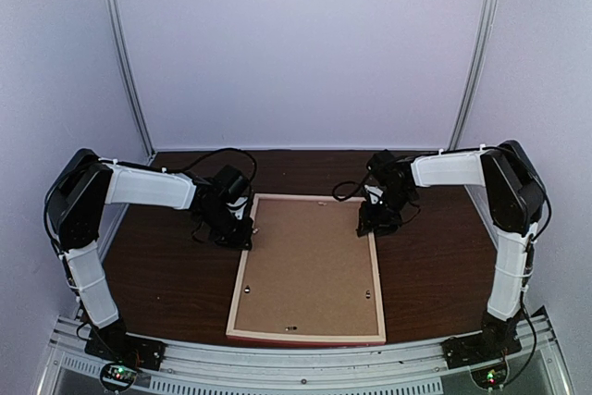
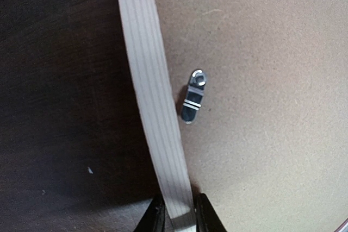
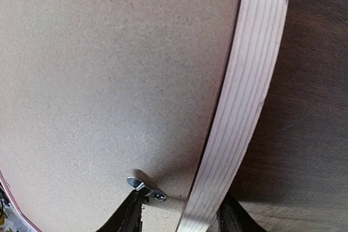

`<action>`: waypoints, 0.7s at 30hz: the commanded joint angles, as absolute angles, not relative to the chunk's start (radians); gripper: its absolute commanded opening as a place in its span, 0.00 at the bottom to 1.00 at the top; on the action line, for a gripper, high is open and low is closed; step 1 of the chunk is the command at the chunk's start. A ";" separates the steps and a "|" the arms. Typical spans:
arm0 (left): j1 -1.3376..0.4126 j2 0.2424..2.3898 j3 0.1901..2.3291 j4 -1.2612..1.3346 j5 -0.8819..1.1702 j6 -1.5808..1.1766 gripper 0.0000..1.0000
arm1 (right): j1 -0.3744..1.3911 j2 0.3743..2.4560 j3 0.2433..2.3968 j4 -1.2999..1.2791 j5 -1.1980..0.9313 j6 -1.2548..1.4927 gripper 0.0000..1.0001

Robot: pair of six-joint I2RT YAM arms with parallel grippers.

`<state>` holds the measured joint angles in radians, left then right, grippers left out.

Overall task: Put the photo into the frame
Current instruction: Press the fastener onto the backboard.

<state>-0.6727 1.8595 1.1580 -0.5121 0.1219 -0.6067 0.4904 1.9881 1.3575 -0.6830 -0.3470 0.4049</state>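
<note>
The left gripper [image 2: 178, 215] is pinching the left rail of the frame [image 1: 239, 284], which is lying face down on the table [image 1: 166, 265] with the backing board [image 1: 310, 261] in and the photo unseen, presumably beneath, while the right gripper [image 3: 179, 215] is straddling the right rail, jaws spread, with the turn clip [image 3: 147, 188] likely left to fasten.

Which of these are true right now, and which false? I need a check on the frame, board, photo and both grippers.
1. The frame lies back up on the table. True.
2. The brown backing board lies outside the frame. False: it sits inside the frame's rails.
3. The left gripper straddles the frame's left rail. True.
4. The right gripper is at the near rail. False: it straddles the right rail near the far corner, beside a metal turn clip.
5. The photo lies beside the frame. False: no photo is in view.
</note>
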 commanded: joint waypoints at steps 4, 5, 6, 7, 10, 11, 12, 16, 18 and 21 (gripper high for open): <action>-0.681 1.871 1.137 -0.478 0.180 -0.582 0.20 | 0.477 2.064 1.358 -0.605 -0.331 0.427 0.47; -0.681 1.871 1.137 -0.479 0.180 -0.583 0.20 | 0.476 2.066 1.357 -0.603 -0.331 0.430 0.47; -0.681 1.871 1.137 -0.478 0.181 -0.583 0.20 | 0.473 2.067 1.357 -0.599 -0.330 0.432 0.47; -0.681 1.871 1.137 -0.480 0.180 -0.582 0.20 | 0.472 2.068 1.357 -0.597 -0.330 0.433 0.47; -0.681 1.871 1.137 -0.479 0.181 -0.582 0.20 | 0.467 2.072 1.357 -0.596 -0.331 0.437 0.46; -0.681 1.871 1.137 -0.479 0.181 -0.583 0.20 | 0.465 2.072 1.355 -0.595 -0.330 0.437 0.46; -0.681 1.870 1.136 -0.480 0.180 -0.583 0.20 | 0.462 2.072 1.354 -0.593 -0.331 0.439 0.46; -0.681 1.871 1.137 -0.479 0.182 -0.582 0.20 | 0.456 2.071 1.349 -0.591 -0.335 0.438 0.43; -0.681 1.872 1.138 -0.479 0.181 -0.581 0.20 | 0.453 2.067 1.346 -0.591 -0.336 0.436 0.42; -0.681 1.872 1.141 -0.480 0.182 -0.581 0.20 | 0.450 2.065 1.339 -0.590 -0.339 0.435 0.41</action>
<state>-0.6727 1.8591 1.1572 -0.5106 0.1219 -0.6067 0.4568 2.0029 1.3682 -0.6537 -0.3637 0.4412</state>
